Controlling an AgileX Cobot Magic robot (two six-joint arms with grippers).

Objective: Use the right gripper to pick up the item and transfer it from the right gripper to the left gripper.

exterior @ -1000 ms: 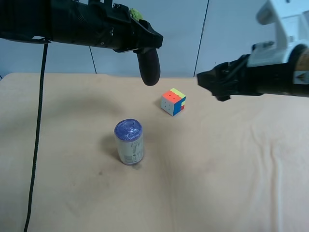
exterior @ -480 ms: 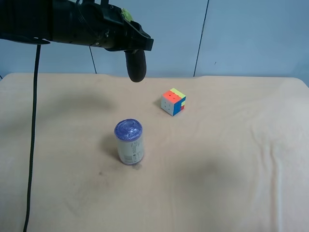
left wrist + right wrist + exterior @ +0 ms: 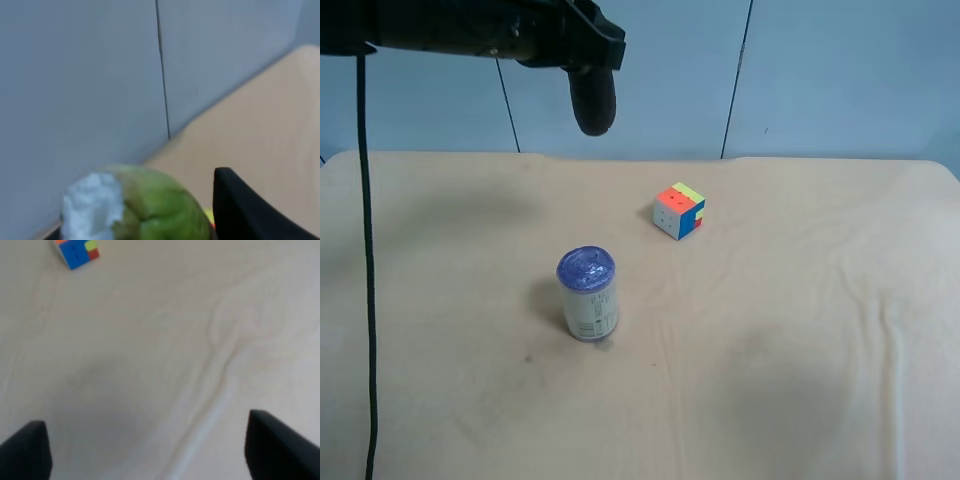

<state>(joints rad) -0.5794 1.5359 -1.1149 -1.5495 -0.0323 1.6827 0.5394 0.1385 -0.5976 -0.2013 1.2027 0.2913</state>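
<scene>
The item, a dark purple eggplant [image 3: 592, 100], hangs high above the far side of the table. My left gripper [image 3: 586, 58], on the all-black arm at the exterior high view's left, is shut on its upper end. In the left wrist view, the eggplant's green stem end [image 3: 150, 210] with a white tip fills the lower part, beside one black finger [image 3: 250, 210]. My right gripper [image 3: 150, 450] is out of the exterior high view. Its wrist view shows both fingers wide apart, open and empty, over bare cloth.
A purple-lidded can [image 3: 587, 294] stands upright on the tan cloth-covered table [image 3: 800, 330]. A multicoloured puzzle cube [image 3: 679, 211] sits behind it, also seen as the cube [image 3: 76, 251] in the right wrist view. A black cable [image 3: 365, 250] hangs from the left arm.
The left arm has risen and drawn toward the view's left with the eggplant. The right arm, near the eggplant a second ago, has left the exterior high view.
</scene>
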